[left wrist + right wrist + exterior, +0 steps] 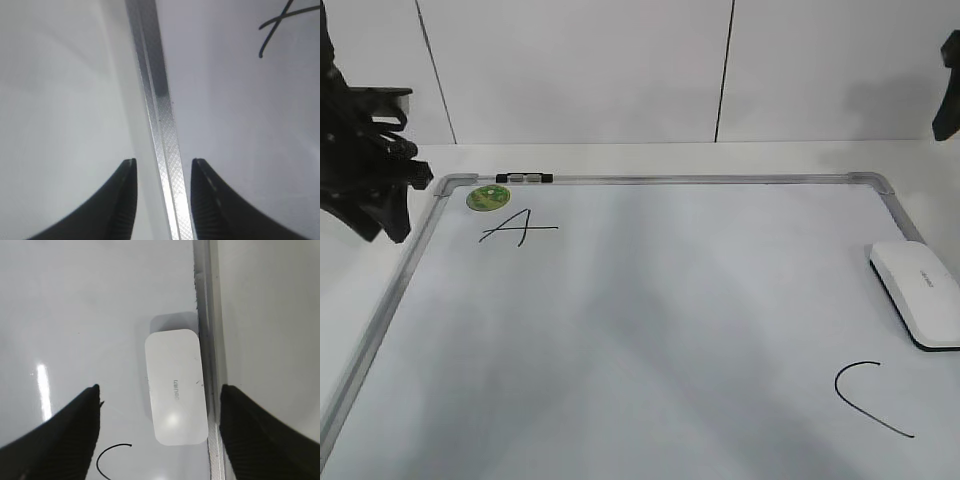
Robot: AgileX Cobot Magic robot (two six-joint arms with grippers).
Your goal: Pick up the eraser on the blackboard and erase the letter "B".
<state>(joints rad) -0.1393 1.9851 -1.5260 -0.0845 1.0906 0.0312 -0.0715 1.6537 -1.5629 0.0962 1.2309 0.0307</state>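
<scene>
We note eraser (176, 386) lying on blackboard (650, 330) against its right frame, right gripper (159, 392) spread wide above it, left gripper (164, 165) parted over left frame, holding nothing.

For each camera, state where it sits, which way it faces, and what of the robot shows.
Exterior: in front, slanting down on the blackboard; left hand shows at the edge.
Left wrist: faces down on the frame; left hand open.
Right wrist: faces down on the eraser; right hand open.
Shared: eraser, exterior and right wrist.
</scene>
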